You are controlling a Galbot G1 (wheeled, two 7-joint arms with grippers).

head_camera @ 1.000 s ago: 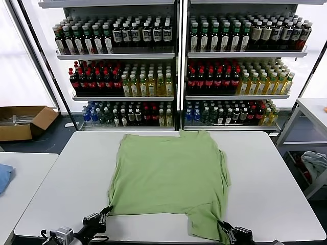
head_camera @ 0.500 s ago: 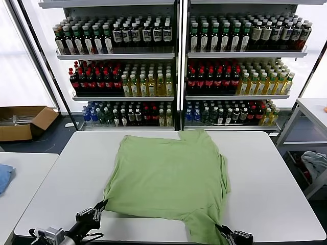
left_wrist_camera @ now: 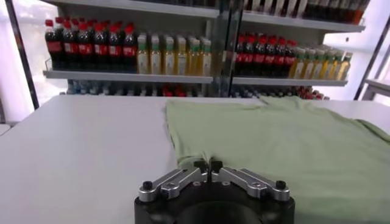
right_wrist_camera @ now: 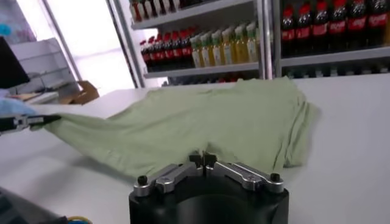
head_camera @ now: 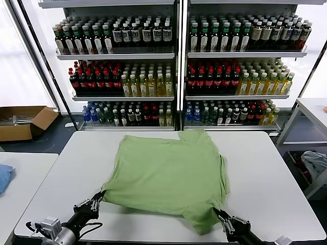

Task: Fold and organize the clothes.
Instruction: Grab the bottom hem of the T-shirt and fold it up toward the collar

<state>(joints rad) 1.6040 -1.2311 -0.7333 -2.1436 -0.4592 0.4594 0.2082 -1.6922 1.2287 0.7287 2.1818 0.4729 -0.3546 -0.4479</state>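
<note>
1. A light green polo shirt [head_camera: 171, 176] lies back-up across the middle of the white counter [head_camera: 276, 173], its far hem near the counter's far edge and its near corners drawn toward the near edge.
2. The left hand [head_camera: 96, 200] sits at the near-left part of the counter, pinched shut on the shirt's near-left corner; in the left wrist view the fingertips [left_wrist_camera: 200, 165] meet right on the cloth's edge.
3. The right hand [head_camera: 220, 218] is at the near edge toward the right, likewise clamped shut on the shirt's near-right corner, which droops toward the counter's edge.
4. Between the two hands the near edge of the shirt runs taut on the left and slack, with a sagging fold, on the right.
5. The step in hand looks like spreading or dragging the shirt flat before a fold. To do it well, I'd say both hands should pull evenly and level, so the cloth slides without bunching.
6. The right corner wants a touch more tension; the crease along the right sleeve [head_camera: 223, 168] will otherwise be locked into the fold.
7. Keep the grips firm while they are raised above the counter, or the thin cotton may slip out of the pinch.
8. Shelves of bottled drinks [head_camera: 153, 71] stand beyond the far edge, well apart from the work.
</note>
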